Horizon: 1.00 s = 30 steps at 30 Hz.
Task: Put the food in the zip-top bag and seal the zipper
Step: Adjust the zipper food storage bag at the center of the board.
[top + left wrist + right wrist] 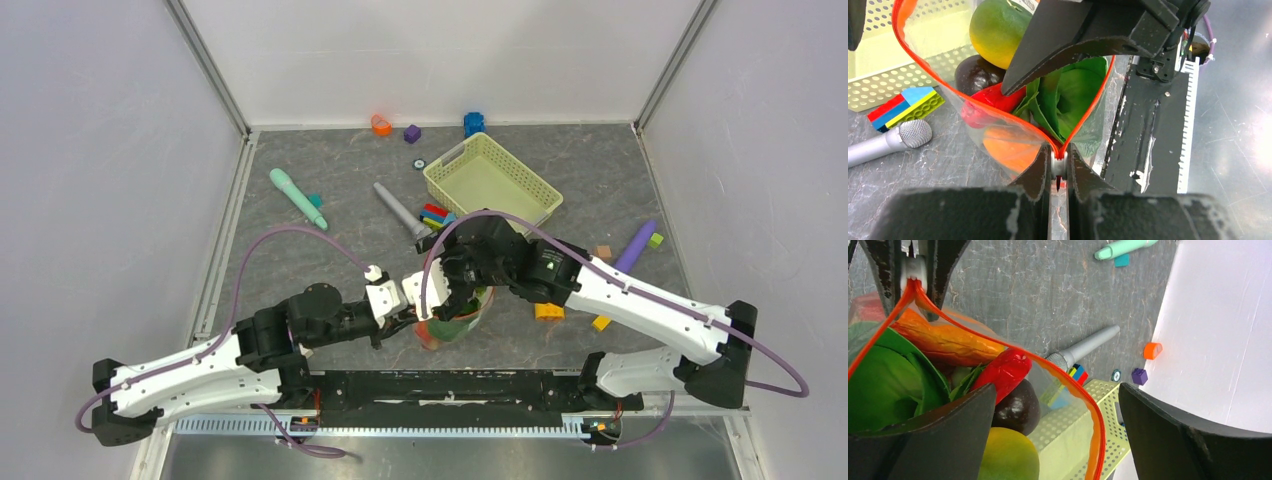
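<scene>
At the near edge of the table (pixel 330 215), the zip-top bag (pixel 458 324) holds the food (pixel 993 30), mouth agape. We judge loading done (sealing remains): the left gripper (pixel 1058 169) pinches the zipper (pixel 1063 148) at its end; the right gripper (pixel 1057 394), spread astride the rim, must withdraw first. Only the wrist views show this; overhead, the right arm (pixel 600 290) hides the mouth.
</scene>
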### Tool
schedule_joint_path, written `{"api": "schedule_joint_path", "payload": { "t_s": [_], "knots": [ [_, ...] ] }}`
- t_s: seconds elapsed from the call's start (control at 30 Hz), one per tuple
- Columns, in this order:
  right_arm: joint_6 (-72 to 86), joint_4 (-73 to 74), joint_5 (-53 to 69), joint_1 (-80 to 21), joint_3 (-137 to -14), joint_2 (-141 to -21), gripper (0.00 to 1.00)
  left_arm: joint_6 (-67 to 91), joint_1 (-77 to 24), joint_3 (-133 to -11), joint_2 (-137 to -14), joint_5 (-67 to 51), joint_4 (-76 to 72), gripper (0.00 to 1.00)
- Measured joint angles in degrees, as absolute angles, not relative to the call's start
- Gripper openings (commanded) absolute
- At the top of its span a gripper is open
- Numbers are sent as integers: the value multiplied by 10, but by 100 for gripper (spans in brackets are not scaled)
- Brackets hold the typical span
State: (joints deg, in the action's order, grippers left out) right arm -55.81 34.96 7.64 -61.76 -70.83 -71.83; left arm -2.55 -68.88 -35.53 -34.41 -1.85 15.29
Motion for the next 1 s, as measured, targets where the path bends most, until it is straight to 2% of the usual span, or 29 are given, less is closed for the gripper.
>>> {"api": "schedule_joint_path", "payload": {
  "t_s": [0.33,0.53,0.67,0.87,0.9,0.93,0.97,1.0],
  "knots": [
    [-599,354,116,-614,-730,-751,90,-32,-689,-356,-333,-29,172,2],
    [-618,355,137,-608,-732,-759,76,-33,-689,-356,-328,-33,182,2],
    [-636,362,153,-604,-734,-764,61,-37,-689,-360,-331,-47,195,2],
    [-658,396,180,-599,-754,-773,26,-50,-689,-373,-340,-62,212,2],
    [-660,400,182,-599,-755,-774,19,-53,-689,-373,-340,-63,213,9],
    [-662,403,183,-599,-756,-774,5,-55,-689,-373,-340,-64,213,19],
    [-662,406,184,-599,-756,-774,0,-57,-689,-373,-340,-64,214,33],
    [-662,408,184,-599,-756,-773,0,-59,-689,-373,-340,-61,214,76]
  ]
}}
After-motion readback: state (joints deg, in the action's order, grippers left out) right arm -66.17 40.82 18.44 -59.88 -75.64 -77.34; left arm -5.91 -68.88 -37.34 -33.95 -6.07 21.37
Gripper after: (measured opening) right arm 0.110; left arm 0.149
